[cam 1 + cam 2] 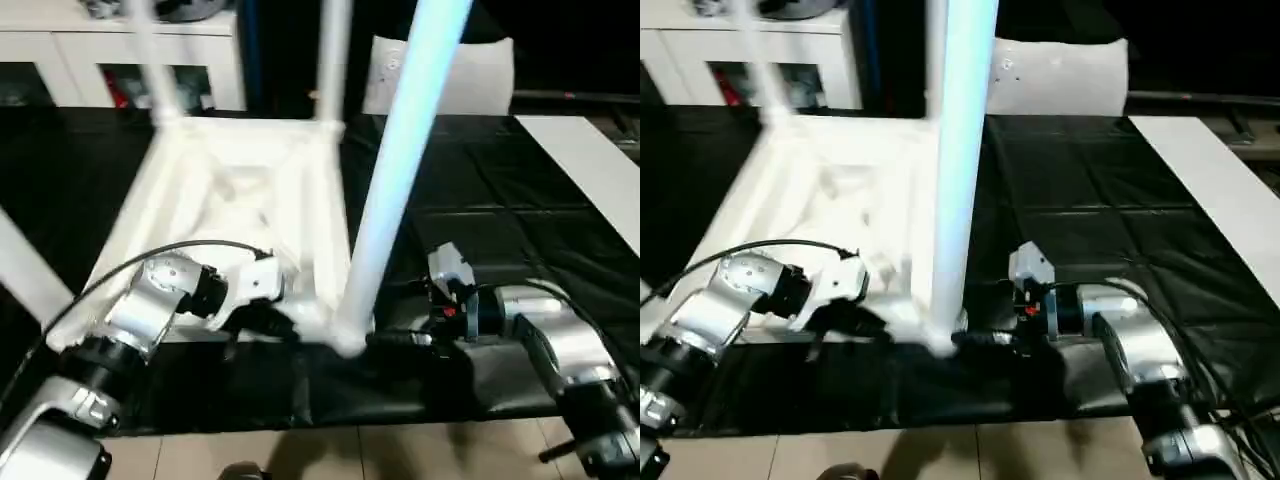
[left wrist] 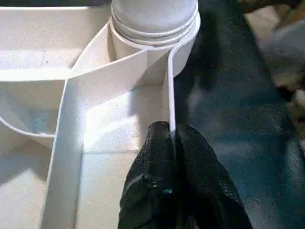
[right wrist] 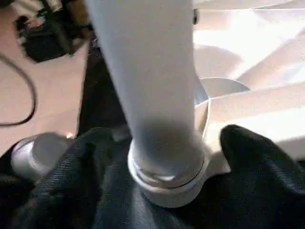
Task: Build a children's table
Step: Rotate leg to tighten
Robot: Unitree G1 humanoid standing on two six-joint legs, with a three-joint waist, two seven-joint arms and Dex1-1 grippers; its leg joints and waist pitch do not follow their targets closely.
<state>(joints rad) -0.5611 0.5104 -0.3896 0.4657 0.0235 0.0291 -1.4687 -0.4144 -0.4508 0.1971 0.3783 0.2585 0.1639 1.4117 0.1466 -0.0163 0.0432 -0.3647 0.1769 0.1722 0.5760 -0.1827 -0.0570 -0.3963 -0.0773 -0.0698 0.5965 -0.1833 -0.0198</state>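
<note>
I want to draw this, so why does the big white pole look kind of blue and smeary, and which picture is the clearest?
In the left eye view the near leg of the children's table looks bluish and soft-edged, and the far legs are smeared by blur. The left wrist view is the clearest: the left gripper pinching the table's rim is crisp. In the right wrist view the leg's upper part is soft, and its base in the socket is sharper.

I see the black-covered work table point(image 1: 520, 230), a white cabinet point(image 1: 60, 60) beyond it, and a white board point(image 1: 590, 165) lying at its far right.
</note>
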